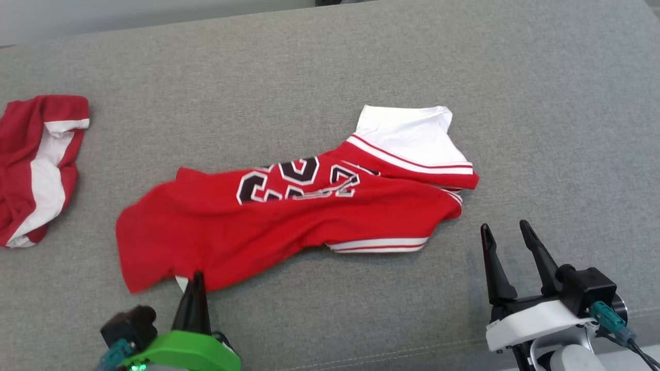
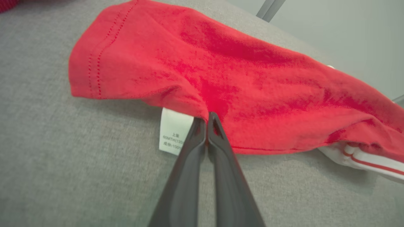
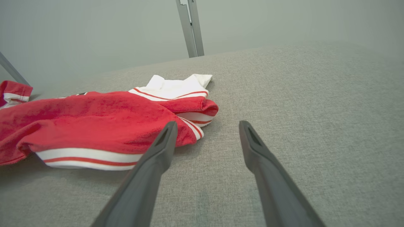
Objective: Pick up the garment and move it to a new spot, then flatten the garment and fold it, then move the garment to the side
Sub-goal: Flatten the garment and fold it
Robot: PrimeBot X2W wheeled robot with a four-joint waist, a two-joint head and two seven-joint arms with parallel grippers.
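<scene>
A red jersey (image 1: 289, 221) with a black-and-white number, white sleeve and striped trim lies crumpled across the middle of the grey surface. My left gripper (image 1: 196, 281) is shut on the jersey's near hem (image 2: 208, 107), beside a white care label (image 2: 172, 130). The red cloth bunches up around the fingertips in the left wrist view. My right gripper (image 1: 505, 232) stands open to the right of the jersey, a little off the striped hem (image 3: 91, 156), with nothing between its fingers (image 3: 164, 138).
A second red and white garment (image 1: 36, 165) lies at the far left edge of the grey cushion (image 1: 541, 129). A metal post (image 3: 191, 28) stands behind the surface against a pale wall. Bare fabric stretches to the right and back.
</scene>
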